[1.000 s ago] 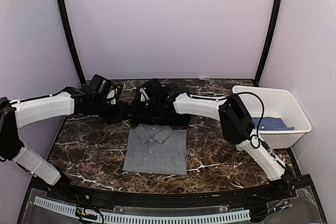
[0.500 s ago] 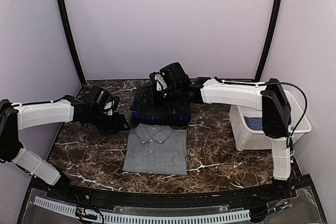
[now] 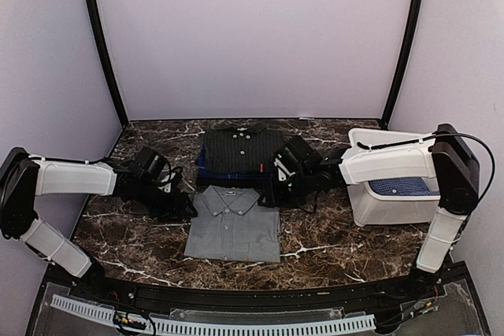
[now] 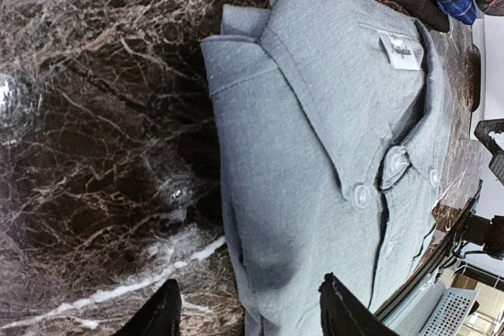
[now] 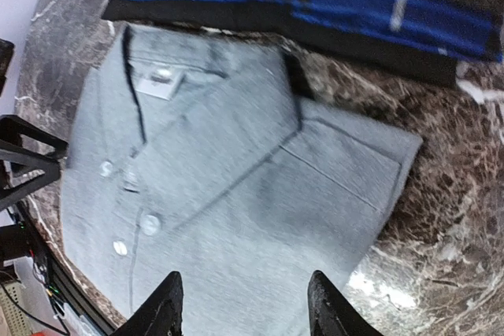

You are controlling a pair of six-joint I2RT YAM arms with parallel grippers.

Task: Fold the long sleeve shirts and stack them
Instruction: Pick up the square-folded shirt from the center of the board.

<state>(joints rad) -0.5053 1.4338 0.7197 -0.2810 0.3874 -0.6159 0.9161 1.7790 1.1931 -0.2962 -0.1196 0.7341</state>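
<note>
The left hand [image 3: 183,208] is seen from above with its fingers parted, held low over the table [image 3: 126,234] at the left edge of the grey shirt [image 3: 234,230]. Nothing is gripped in it. The right hand [image 3: 273,193] is held low at the shirt's far right corner, likewise parted and empty. The grey shirt is laid flat near the front middle of the table. It is folded into a neat rectangle with its collar turned away from the arm bases. Just behind it a stack [image 3: 240,151] of folded shirts is set, a dark striped one uppermost. At the right a blue dotted shirt [image 3: 400,186] is seen inside the white tub [image 3: 370,206]; whether it is folded cannot be told. The task is judged partly done: the grey shirt is folded but not yet placed on the stack, and the shirt in the tub is not yet dealt with. Both arms are stretched forward and angled inward, so that the grey shirt is flanked on either side.

In the left wrist view, the fingers [image 4: 153,316] are shown apart, one over bare marble and the other over the shirt's folded side edge. No cloth is pinched between them.

In the right wrist view, the fingers [image 5: 161,304] are spread above the shirt's body near its side edge, and nothing is clamped. The stack's blue layer is seen just beyond the collar.
</note>
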